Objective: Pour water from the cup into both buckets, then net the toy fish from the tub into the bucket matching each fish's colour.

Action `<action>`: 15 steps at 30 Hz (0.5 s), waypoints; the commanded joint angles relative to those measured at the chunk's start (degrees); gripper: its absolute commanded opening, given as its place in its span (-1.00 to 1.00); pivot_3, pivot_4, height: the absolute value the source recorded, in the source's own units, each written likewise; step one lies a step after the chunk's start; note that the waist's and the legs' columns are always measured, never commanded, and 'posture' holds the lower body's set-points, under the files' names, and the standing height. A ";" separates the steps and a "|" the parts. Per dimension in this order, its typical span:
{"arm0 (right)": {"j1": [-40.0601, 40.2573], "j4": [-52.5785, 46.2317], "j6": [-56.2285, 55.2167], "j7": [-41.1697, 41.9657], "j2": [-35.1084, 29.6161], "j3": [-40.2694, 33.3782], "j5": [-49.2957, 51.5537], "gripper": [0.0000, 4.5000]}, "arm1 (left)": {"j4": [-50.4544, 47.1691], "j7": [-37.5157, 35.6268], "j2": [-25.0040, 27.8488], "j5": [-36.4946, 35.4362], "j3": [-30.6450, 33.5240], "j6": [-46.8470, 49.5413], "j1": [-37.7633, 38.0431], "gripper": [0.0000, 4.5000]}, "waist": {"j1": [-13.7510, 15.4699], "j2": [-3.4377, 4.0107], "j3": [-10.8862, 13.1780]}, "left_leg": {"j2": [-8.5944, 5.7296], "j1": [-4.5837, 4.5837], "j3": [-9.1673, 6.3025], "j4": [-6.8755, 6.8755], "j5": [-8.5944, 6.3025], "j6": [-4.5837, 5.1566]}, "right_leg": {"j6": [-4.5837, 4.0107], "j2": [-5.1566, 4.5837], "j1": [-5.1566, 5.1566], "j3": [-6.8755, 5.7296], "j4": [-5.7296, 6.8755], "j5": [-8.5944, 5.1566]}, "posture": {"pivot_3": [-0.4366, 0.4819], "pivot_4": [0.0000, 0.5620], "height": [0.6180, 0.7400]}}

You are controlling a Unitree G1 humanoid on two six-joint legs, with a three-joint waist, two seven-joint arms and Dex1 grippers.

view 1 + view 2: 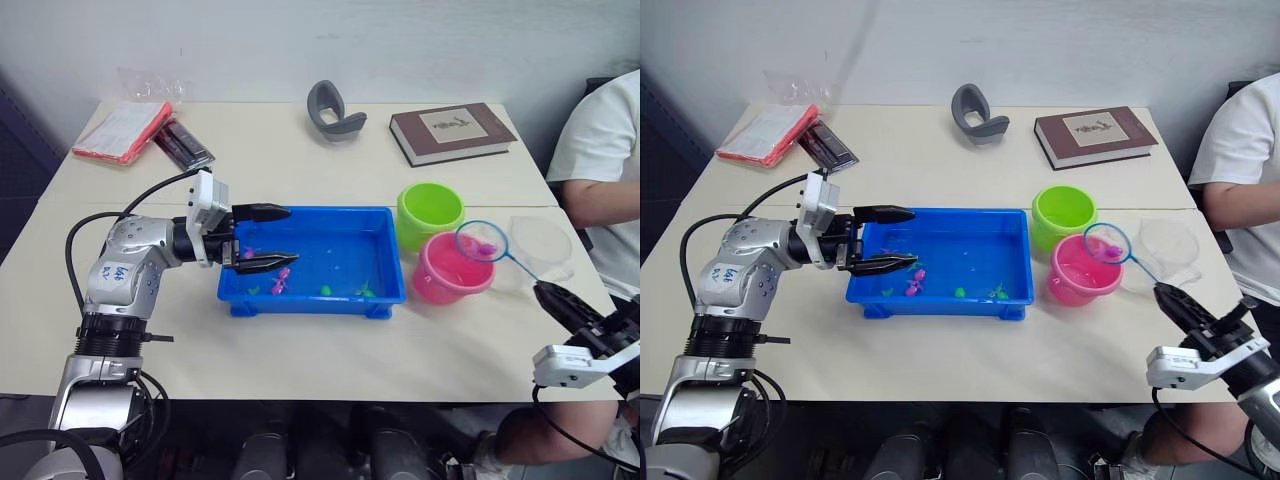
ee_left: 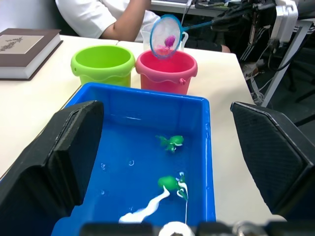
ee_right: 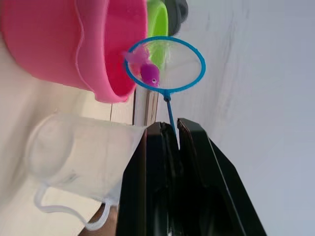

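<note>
Net work is mid-delivery, by the look of it: your right gripper (image 1: 1167, 296) is clenched on the thin blue handle of the small blue-rimmed mesh net (image 1: 1106, 243), and the hoop hangs right over the pink round plastic bucket (image 1: 1082, 275) with a magenta toy fish (image 3: 149, 73) sitting in the mesh. Makes sense, pink fish goes to the pink pail, so holding it above that rim sets up a tip-out.

The lime green plastic bucket (image 1: 429, 211) touches the pink one at about its 11 o'clock. The clear plastic jug (image 1: 541, 247) stands at the pink bucket's 3 o'clock, parked out of the net's path I'd guess.

Your left gripper (image 1: 260, 238) sits at the 9 o'clock end of the shallow bright blue plastic tub (image 1: 388, 255), fingers spread wide and holding nothing, just hovering above that end. More pink and green fish (image 2: 172, 142) remain in the tub.
</note>
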 commanded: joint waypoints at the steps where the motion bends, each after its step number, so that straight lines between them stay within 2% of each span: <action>1: 0.62 -0.11 0.10 -2.84 -1.97 1.89 -1.73 -1.00 | -1.83 0.57 -0.27 -0.35 1.01 -1.01 -0.30 0.97 | -0.17 0.00 0.00 | 0.00 0.01 0.01 -0.01 0.00 0.00 | 0.00 0.00 0.00 0.01 0.00 0.00 | -0.05 -0.47 1.00; 8: 0.40 2.17 1.87 -7.11 -4.65 4.42 -1.32 -1.00 | -2.95 1.50 -0.63 -0.46 1.04 -0.80 0.85 0.97 | -0.32 0.00 0.00 | 0.00 0.09 0.04 -0.01 0.00 0.00 | 0.00 -0.01 0.04 0.04 0.01 0.00 | -0.05 -0.47 1.00; 15: 2.22 0.25 3.60 -11.50 -6.01 3.74 -3.76 -1.00 | -3.02 1.36 -0.70 -0.36 0.82 -0.96 1.03 0.97 | -0.25 0.00 0.00 | 0.00 0.10 0.06 -0.01 0.00 0.01 | 0.00 -0.02 0.05 0.06 0.00 0.00 | -0.05 -0.47 1.00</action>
